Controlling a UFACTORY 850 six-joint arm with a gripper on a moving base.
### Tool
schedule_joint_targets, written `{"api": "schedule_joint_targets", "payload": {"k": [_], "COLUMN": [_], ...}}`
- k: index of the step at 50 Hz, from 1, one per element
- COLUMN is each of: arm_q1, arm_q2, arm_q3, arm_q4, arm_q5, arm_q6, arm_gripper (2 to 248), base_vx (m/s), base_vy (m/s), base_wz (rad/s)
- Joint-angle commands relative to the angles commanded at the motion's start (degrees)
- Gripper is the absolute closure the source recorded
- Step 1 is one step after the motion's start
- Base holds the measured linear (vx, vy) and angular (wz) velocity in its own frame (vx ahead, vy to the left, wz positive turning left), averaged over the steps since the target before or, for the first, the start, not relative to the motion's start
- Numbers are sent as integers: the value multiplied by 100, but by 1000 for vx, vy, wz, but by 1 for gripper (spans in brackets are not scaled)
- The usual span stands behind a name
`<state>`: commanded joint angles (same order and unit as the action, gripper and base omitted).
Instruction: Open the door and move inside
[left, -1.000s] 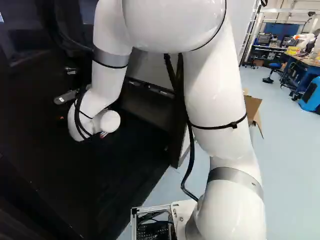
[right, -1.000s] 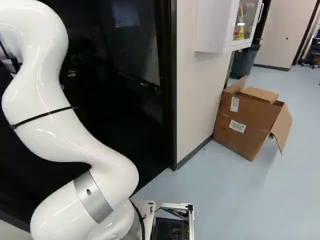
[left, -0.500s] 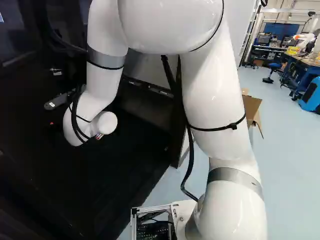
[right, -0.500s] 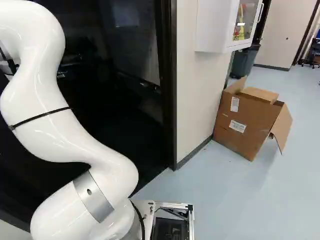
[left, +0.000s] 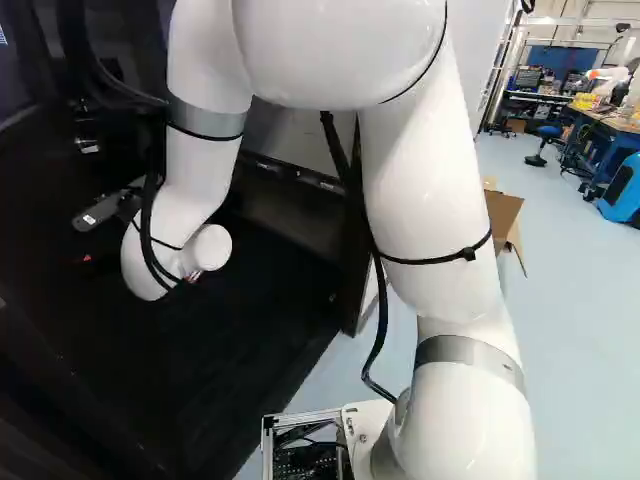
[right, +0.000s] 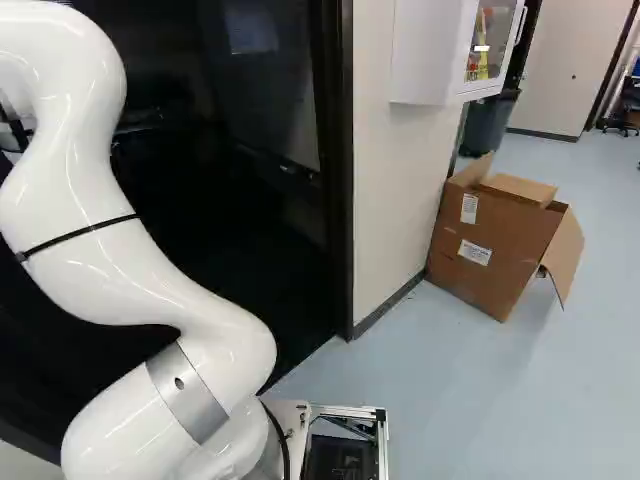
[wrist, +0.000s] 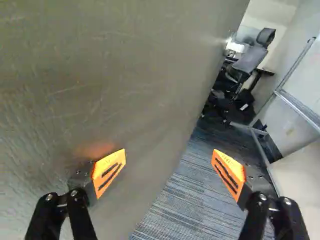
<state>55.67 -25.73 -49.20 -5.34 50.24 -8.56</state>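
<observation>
Base unmoved; my arm's far end has shifted toward the left of the left base view, the door apparently swinging with it. Gripper wide open, holding nothing, one finger close by the ajar door's face. If it skids off, the door could swing back; driving in off-line could scrape the arm on the door frame.

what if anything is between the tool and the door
Nothing visible: the door lies right by one finger of the open tool, with no object showing in between. An office chair stands farther off, beyond the door's edge.
</observation>
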Motion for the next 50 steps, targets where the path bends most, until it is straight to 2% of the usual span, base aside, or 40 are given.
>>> {"api": "schedule_joint_targets", "payload": {"k": [25, 50], "arm_q1": [124, 232], "arm_q2": [6, -9], "arm_q3": [7, -13], "arm_q4": [-512, -845], "arm_q5": [108, 291], "arm_q6": [0, 0], "arm_gripper": [3, 3], "base_vx": [0, 0], "base_vy": [0, 0], "base_wz": [0, 0]}}
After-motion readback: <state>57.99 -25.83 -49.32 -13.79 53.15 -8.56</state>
